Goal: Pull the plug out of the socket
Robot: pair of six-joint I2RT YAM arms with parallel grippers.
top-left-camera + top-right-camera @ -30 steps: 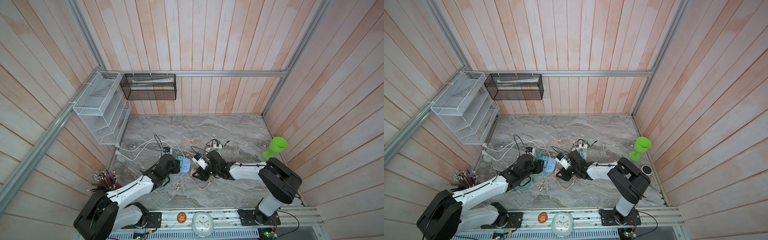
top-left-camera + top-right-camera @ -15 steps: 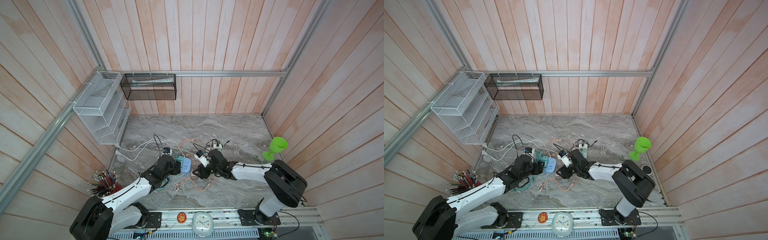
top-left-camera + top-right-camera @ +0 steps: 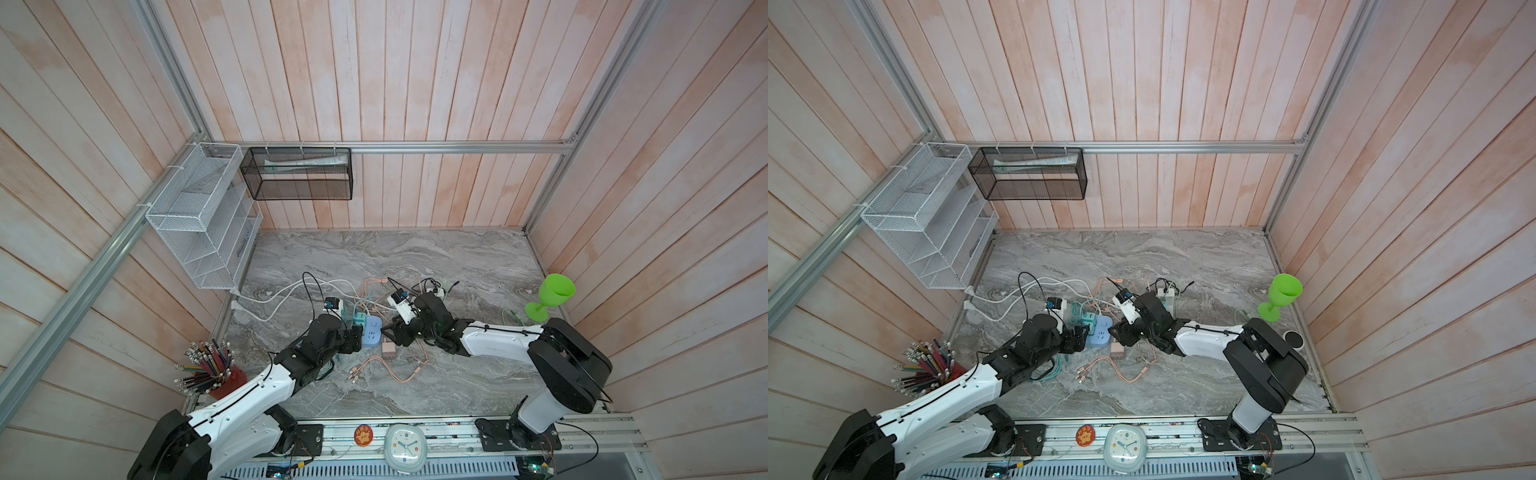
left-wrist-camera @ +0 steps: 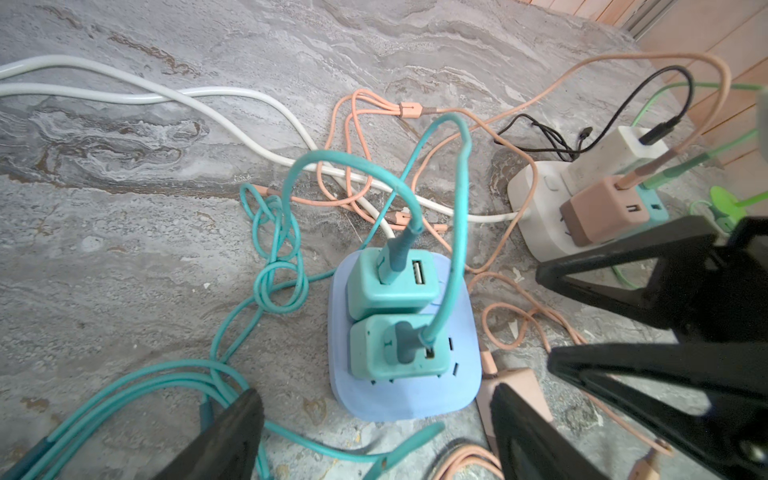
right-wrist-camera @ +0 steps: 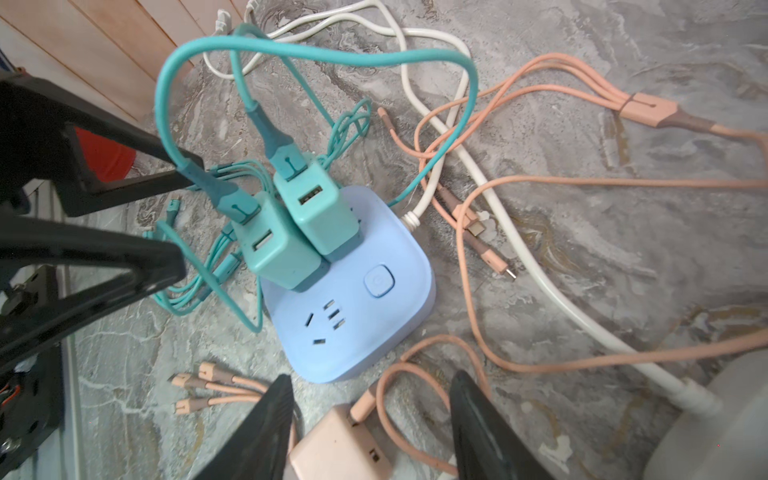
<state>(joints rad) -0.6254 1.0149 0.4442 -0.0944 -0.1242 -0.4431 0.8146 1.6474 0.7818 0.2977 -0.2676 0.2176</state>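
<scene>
Plug [image 5: 338, 451] lies beside the blue socket [image 5: 386, 316] — left and right jaws both spread.

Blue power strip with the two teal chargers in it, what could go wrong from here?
Neither the open left gripper nor the open right gripper holds the blue power strip, so pulling a teal charger might lift the whole strip. The teal cables loop above the chargers and could snag a finger. The loose pink charger beside the strip could get dragged.

Two plugs [image 5: 282, 245] on socket [image 5: 353, 332]; third plug [image 5: 336, 453] on table [image 5: 582, 270] before it.
</scene>
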